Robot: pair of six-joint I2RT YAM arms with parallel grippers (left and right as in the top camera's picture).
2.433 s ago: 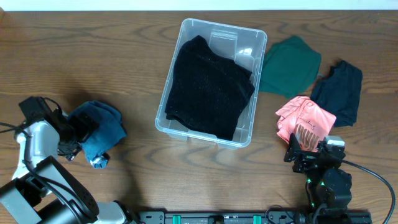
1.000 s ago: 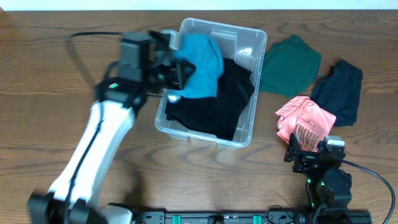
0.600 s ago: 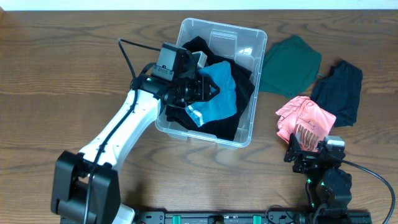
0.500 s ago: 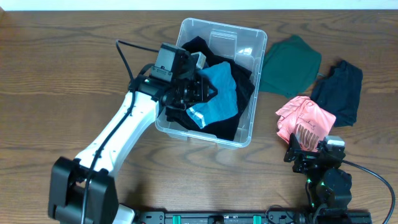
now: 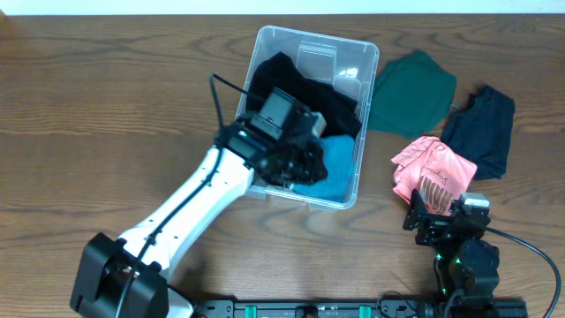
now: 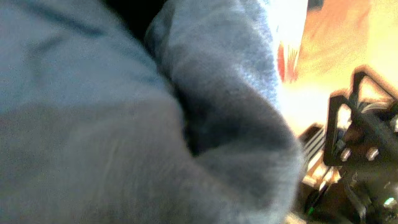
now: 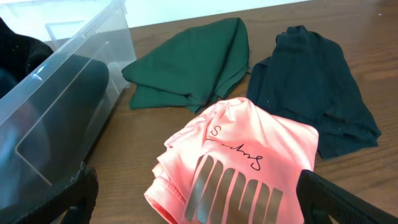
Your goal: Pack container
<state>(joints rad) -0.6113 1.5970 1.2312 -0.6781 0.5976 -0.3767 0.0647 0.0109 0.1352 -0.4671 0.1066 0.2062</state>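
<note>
Container [image 5: 311, 51]: encloses left claw [image 5: 298, 164] and blue cloth [image 5: 335, 177].
Left wrist view: mostly that cloth, close up; claw's grip cannot be told.
Right claw [image 7: 198, 202]: fingers apart, well right of container.

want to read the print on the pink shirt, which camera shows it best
Right wrist: the pink shirt fills the foreground, print facing up. Overhead shows it small. Left wrist is mostly blue cloth.

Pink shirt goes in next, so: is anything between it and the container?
No, bare table separates the pink shirt from the container's wall. The green cloth lies farther back. Inside, the left gripper sits at the blue cloth.
</note>
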